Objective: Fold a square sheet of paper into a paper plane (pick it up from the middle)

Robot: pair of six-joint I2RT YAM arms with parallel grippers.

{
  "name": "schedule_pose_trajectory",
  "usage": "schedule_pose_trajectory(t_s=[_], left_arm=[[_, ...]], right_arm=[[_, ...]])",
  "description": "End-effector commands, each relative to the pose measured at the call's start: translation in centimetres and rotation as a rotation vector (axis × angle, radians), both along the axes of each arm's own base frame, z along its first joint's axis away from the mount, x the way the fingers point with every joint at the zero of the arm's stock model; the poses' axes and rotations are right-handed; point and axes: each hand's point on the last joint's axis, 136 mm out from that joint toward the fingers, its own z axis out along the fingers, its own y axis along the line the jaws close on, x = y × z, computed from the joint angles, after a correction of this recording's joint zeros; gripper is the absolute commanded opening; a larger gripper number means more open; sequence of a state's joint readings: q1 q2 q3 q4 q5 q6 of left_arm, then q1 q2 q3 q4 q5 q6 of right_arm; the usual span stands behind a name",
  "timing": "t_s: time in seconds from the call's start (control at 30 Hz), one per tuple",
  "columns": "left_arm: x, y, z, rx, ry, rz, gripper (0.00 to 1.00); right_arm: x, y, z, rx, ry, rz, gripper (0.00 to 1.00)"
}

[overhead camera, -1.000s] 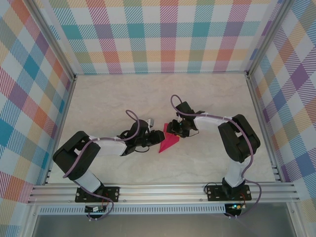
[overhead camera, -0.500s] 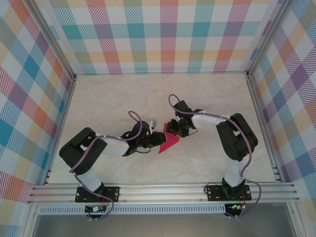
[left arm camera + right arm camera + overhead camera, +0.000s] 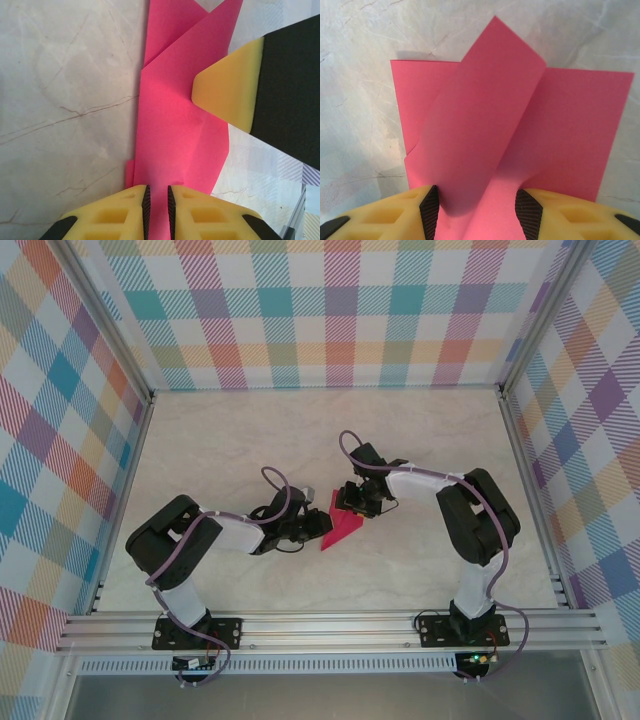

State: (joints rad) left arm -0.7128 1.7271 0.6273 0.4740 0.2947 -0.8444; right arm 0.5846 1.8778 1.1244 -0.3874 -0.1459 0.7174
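One end of the paper [image 3: 175,125] is under nearly closed left jaws; right jaws stand spread, perhaps touching its fold.

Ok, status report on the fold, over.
Left gripper nearly shut over the paper at one end. Right gripper half open, astride a raised flap. Paper part-folded, on the table between them. Nothing in the way.

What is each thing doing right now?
Pink paper: partly folded, lying on the table, one flap lifted.
Left gripper: nearly closed, paper between its fingers; unclear whether it pinches.
Right gripper: half open, fingers either side of the lifted flap.
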Motion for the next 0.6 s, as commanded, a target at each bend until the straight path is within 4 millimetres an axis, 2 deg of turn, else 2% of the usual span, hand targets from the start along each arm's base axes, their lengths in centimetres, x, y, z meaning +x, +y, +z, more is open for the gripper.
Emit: schedule_pose_trajectory(t_s=[0.0, 0.23, 0.5, 0.57], left_arm=[[0.3, -0.1, 0.0, 0.022, -0.01, -0.004, 0.18], [0.2, -0.4, 0.5, 0.003, -0.014, -0.014, 0.19], [1.1, -0.3, 4.8, -0.056, -0.121, 0.013, 0.28], [1.2, -0.1, 5.2, -0.06, -0.138, 0.025, 0.29]], right_arm=[[-4.3, -4.4, -6.8, -0.228, 0.176, -0.007, 0.51], [-4.4, -4.7, -7.3, -0.257, 0.189, 0.0, 0.5], [-4.7, -5.0, -7.7, -0.282, 0.198, 0.013, 0.5], [-4.7, -5.0, -7.8, -0.283, 0.199, 0.015, 0.5]])
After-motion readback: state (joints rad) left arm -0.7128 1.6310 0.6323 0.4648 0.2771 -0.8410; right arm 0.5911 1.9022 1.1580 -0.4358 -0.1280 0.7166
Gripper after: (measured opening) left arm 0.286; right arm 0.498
